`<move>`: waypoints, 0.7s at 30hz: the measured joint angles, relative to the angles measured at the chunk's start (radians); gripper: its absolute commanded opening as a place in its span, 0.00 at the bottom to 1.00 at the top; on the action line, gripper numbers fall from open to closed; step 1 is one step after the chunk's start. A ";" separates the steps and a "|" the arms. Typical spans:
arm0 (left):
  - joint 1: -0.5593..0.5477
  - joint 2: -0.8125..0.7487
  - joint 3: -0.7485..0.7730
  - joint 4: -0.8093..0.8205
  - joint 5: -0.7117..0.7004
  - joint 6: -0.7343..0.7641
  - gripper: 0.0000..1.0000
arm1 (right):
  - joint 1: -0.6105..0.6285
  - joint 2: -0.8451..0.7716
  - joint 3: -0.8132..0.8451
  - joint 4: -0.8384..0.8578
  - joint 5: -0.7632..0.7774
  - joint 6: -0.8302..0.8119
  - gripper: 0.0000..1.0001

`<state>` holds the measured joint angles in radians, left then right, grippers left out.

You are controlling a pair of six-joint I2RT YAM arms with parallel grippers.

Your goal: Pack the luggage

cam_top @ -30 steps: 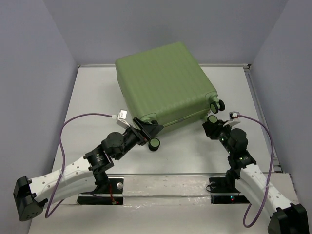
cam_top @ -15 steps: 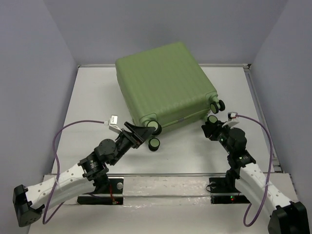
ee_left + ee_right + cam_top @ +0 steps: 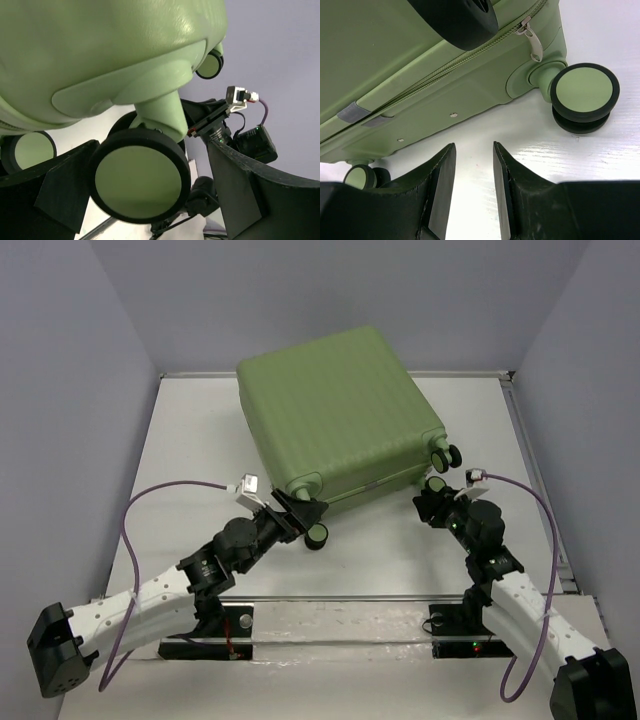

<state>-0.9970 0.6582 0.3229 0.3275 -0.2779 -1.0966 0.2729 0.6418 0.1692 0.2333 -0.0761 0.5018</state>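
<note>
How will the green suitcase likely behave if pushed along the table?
The suitcase is probably stiff: its ribbed shell looks hard. Lying flat on the table, it seems unlikely to tip and would likely slide or pivot. Its wheels stick out at one end rather than underneath, so rolling seems doubtful.

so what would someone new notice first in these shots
The big light-green luggage lies closed at the far middle of the table, dominating the view. The left gripper, wide open, has the near-left wheel between its fingers. The right gripper, narrowly parted and empty, hovers low by the zipper side, close to the near-right wheel.
</note>
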 measured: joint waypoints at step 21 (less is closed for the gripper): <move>0.036 0.045 0.168 -0.270 0.038 0.067 0.99 | 0.000 -0.010 0.000 0.002 -0.019 0.000 0.42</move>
<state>-0.9611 0.7033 0.4911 0.0570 -0.2401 -1.0298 0.2729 0.6323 0.1692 0.2356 -0.0952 0.5022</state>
